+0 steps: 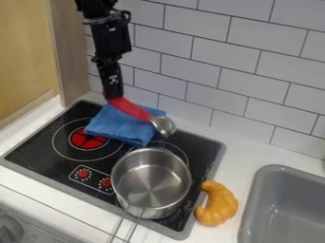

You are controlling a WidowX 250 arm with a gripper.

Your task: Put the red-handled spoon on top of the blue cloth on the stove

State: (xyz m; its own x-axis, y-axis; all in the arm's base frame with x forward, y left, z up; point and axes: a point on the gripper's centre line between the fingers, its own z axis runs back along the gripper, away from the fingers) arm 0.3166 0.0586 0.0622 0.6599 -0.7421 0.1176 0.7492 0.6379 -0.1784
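The black gripper (113,95) hangs down over the back left of the stove, at the handle end of a red-handled spoon (130,108); it is shut on that handle. The spoon's metal bowl (164,125) points right and down, over the right edge of a folded blue cloth (120,124). This cloth lies on the back of the black stove top. In front and to the right of it, an open metal pot (151,182) stands on the stove, its wire handle toward the front. A yellow-orange croissant (217,203) lies on the counter, right of the stove.
The black stove top (38,144) has a red burner mark and two red knobs. A grey sink (259,199) is set into the white counter (244,152) at the right. Behind stands a white tiled wall, and a wooden panel (68,52) rises at the left.
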